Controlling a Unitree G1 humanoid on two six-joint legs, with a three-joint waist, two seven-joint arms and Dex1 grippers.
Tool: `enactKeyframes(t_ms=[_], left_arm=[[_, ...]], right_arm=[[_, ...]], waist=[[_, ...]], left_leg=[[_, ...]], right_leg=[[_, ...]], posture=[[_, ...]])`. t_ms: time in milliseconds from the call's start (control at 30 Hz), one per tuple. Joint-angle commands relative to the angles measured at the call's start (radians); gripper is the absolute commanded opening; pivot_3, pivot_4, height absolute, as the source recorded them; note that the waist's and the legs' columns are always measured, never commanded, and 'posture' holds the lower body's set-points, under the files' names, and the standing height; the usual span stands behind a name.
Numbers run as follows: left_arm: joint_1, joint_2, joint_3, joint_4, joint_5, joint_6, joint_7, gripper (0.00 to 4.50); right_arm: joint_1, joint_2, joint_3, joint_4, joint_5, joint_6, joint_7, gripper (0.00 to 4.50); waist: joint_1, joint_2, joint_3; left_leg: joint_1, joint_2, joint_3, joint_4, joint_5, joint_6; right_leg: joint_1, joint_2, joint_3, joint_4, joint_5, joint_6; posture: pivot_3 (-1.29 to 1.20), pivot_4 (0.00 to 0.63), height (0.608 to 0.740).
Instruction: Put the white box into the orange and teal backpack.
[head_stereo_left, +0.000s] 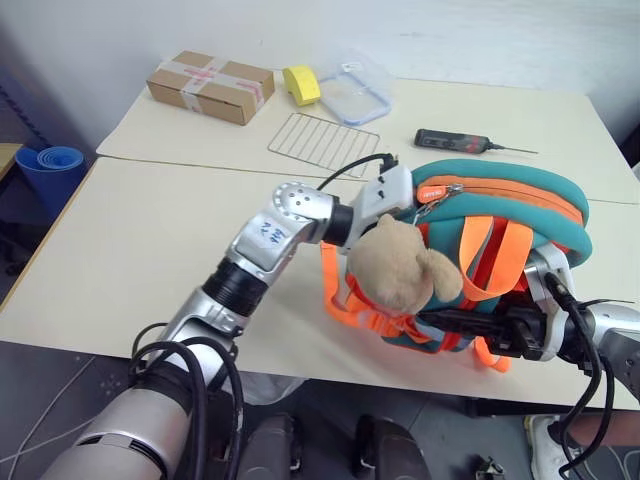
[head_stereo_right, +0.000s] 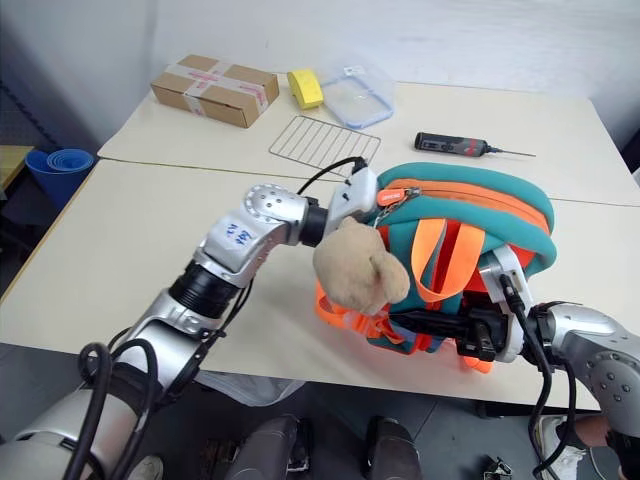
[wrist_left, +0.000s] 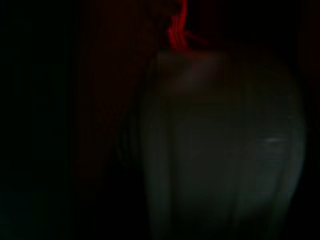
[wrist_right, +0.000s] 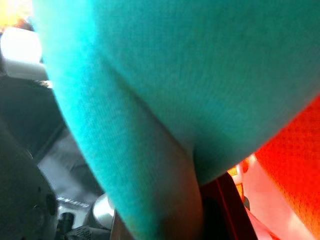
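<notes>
Cream-coloured worktop (head_stereo_left: 150, 260) panels meet at a seam, and the orange and teal backpack (head_stereo_left: 500, 210) sits near the front edge, held up between the two arms. At its lower side the right gripper (head_stereo_left: 478, 328) has its black fingers (head_stereo_left: 455, 321) closed on the bag's teal fabric, pointing level toward the robot's left, with the silver forearm coming in from the right. The left gripper (head_stereo_left: 400, 190) is pushed in at the bag's teal top by the zip opening; its fingers are hidden inside and whether they are parted or closed cannot be told. That arm reaches across from the left with its elbow bent and its wrist turned toward the right. A tan teddy bear (head_stereo_left: 400, 265) hangs on the front of the bag just below that wrist. The white box cannot be made out; the left wrist view is dark. Farther back lie a brown taped cardboard box (head_stereo_left: 210, 86), a yellow block (head_stereo_left: 301, 84), a clear blue-rimmed container (head_stereo_left: 353, 92), a wire rack (head_stereo_left: 322, 142) and a black tool (head_stereo_left: 455, 141).
</notes>
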Motion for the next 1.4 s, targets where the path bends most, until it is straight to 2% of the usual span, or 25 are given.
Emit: enactKeyframes(t_ms=[33,133,200,300,400,467,633,767,900,1067,1200,1300,1400], left_arm=[[0.014,-0.017,0.093,-0.048,-0.061,0.010,-0.005,2.41],[0.042,0.043,0.193,-0.084,-0.099,-0.028,-0.032,3.27],[0.068,0.110,0.246,-0.083,-0.129,-0.059,-0.106,3.68],[0.104,0.233,0.281,-0.075,-0.167,-0.051,-0.254,3.68],[0.140,0.390,0.275,-0.083,-0.129,-0.062,-0.357,3.68],[0.170,0.439,0.295,-0.146,-0.157,-0.068,-0.391,3.68],[0.235,0.447,0.355,-0.368,-0.276,0.038,-0.339,3.68],[0.278,0.351,0.346,-0.544,-0.318,0.081,-0.193,3.68],[0.313,0.268,0.290,-0.597,-0.297,0.086,-0.112,2.90],[0.321,0.215,0.216,-0.567,-0.197,-0.008,-0.062,1.30],[0.319,0.204,0.233,-0.545,-0.189,-0.036,-0.039,0.23],[0.279,0.244,0.332,-0.503,-0.262,0.013,-0.038,0.05],[0.248,0.354,0.417,-0.419,-0.272,0.028,-0.071,0.05]], right_arm=[[0.000,0.019,-0.025,-0.041,0.006,-0.022,-0.030,0.00],[0.012,0.036,-0.037,-0.052,0.005,-0.033,-0.065,0.00],[0.014,0.052,-0.041,-0.059,0.000,-0.046,-0.092,0.00],[0.011,0.083,-0.038,-0.067,-0.009,-0.066,-0.130,0.00],[0.001,0.095,-0.025,-0.064,-0.015,-0.068,-0.144,0.00],[0.000,0.091,-0.022,-0.061,-0.016,-0.062,-0.144,0.00],[-0.018,0.091,-0.005,-0.037,-0.036,-0.065,-0.133,0.00],[-0.049,0.099,0.025,-0.011,-0.053,-0.061,-0.113,0.00],[-0.064,0.097,0.032,0.003,-0.056,-0.057,-0.099,0.00],[-0.076,0.102,0.033,0.009,-0.053,-0.053,-0.101,0.00],[-0.058,0.103,0.014,-0.004,-0.042,-0.051,-0.108,0.00],[-0.027,0.112,-0.010,-0.016,-0.037,-0.061,-0.124,0.00],[0.005,0.133,-0.030,-0.028,-0.036,-0.075,-0.141,0.00]], waist=[[-0.002,0.000,0.000],[-0.008,0.000,0.000],[-0.014,0.000,0.000],[-0.026,0.000,0.000],[-0.025,0.001,0.000],[-0.024,0.001,0.000],[-0.014,0.001,0.000],[-0.020,0.001,0.000],[-0.023,0.001,0.000],[-0.021,0.001,0.000],[-0.020,0.001,0.000],[-0.020,0.001,0.000],[-0.023,0.001,0.000]], left_leg=[[0.000,0.000,0.000,0.000,0.000,0.000],[0.000,0.001,-0.001,0.001,0.000,-0.001],[0.000,0.001,-0.001,0.001,0.001,-0.001],[0.000,0.001,-0.001,0.001,0.001,-0.001],[0.000,0.001,-0.001,0.002,0.001,-0.001],[0.000,0.000,-0.001,0.002,0.001,-0.001],[-0.004,-0.001,-0.010,0.010,-0.002,0.000],[-0.003,-0.001,-0.011,0.010,-0.002,0.001],[-0.001,-0.001,-0.011,0.010,-0.002,0.001],[0.000,-0.001,-0.011,0.010,-0.002,0.000],[0.000,-0.001,-0.011,0.010,-0.002,0.000],[0.000,-0.001,-0.012,0.010,-0.002,0.000],[0.000,0.000,-0.012,0.010,-0.002,0.000]], right_leg=[[0.000,0.000,0.000,0.001,0.000,0.000],[0.000,0.000,0.000,0.001,0.000,0.000],[0.000,0.000,-0.001,0.002,0.000,0.000],[0.000,0.000,-0.001,0.002,0.000,0.000],[0.000,0.000,-0.001,0.003,0.000,0.000],[0.000,0.000,-0.001,0.003,0.000,0.000],[0.002,-0.001,0.001,0.004,0.000,0.000],[0.005,-0.001,0.002,0.003,0.000,0.000],[0.008,-0.001,0.001,0.003,0.000,0.000],[0.009,0.000,0.001,0.002,0.000,0.000],[0.009,0.000,0.001,0.002,0.000,0.000],[0.009,-0.001,0.000,0.002,0.000,0.000],[0.009,0.000,0.000,0.002,0.000,0.000]], posture=[[0.00,0.150,0.740],[0.00,0.150,0.740],[0.00,0.150,0.740],[0.00,0.150,0.740],[0.00,0.150,0.740],[0.00,0.150,0.740],[0.00,0.150,0.740],[0.00,0.150,0.740],[0.00,0.150,0.740],[0.00,0.150,0.740],[0.00,0.150,0.740],[0.00,0.150,0.740],[0.00,0.150,0.740]])
